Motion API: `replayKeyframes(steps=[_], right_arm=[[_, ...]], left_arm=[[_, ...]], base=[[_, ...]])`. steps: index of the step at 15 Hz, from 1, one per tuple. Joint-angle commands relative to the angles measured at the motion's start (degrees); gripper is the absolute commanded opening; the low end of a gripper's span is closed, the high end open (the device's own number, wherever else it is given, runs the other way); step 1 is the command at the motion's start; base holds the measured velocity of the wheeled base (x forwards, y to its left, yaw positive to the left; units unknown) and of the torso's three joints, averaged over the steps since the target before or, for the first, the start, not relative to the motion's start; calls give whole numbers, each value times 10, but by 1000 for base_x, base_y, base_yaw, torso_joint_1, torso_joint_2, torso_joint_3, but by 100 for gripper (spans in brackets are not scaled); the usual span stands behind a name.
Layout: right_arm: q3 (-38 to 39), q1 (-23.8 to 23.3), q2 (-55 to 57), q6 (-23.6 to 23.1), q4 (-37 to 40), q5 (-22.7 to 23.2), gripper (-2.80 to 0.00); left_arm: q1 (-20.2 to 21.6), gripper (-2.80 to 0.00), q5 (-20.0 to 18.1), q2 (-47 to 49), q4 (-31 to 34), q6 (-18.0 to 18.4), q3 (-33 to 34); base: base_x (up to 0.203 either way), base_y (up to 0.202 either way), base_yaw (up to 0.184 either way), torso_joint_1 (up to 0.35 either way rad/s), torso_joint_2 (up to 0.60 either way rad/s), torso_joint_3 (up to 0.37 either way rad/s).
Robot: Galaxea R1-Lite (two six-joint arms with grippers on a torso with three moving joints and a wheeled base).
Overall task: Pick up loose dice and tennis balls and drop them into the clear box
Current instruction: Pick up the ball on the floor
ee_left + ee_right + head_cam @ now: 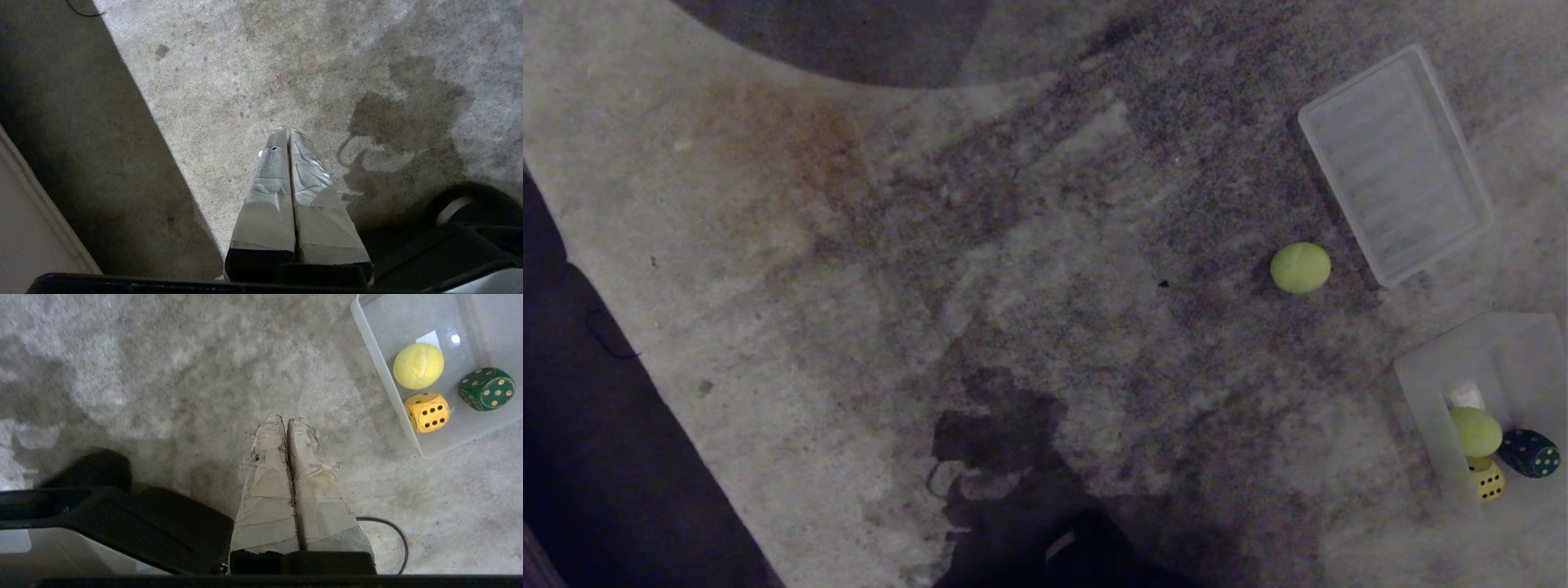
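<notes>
Grey taped left hand (289,131), tan taped right hand (286,418)

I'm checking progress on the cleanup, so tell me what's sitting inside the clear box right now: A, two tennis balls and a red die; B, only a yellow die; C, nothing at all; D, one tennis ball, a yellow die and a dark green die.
D: the right wrist view shows the clear box holding one tennis ball, a yellow die and a dark green die.
</notes>
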Motion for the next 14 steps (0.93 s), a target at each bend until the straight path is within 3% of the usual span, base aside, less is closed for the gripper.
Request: replayKeyframes(steps=[1, 14], right_arm=[[0, 0, 1, 1, 0, 0, -280], [0, 0, 1, -10, 1, 0, -280]], left_arm=[[0, -280, 0, 1, 1, -1, 1], [0, -280, 0, 1, 1, -5, 1]], base=[[0, 0, 0, 0, 0, 0], [0, 0, 0, 4, 4, -114]])
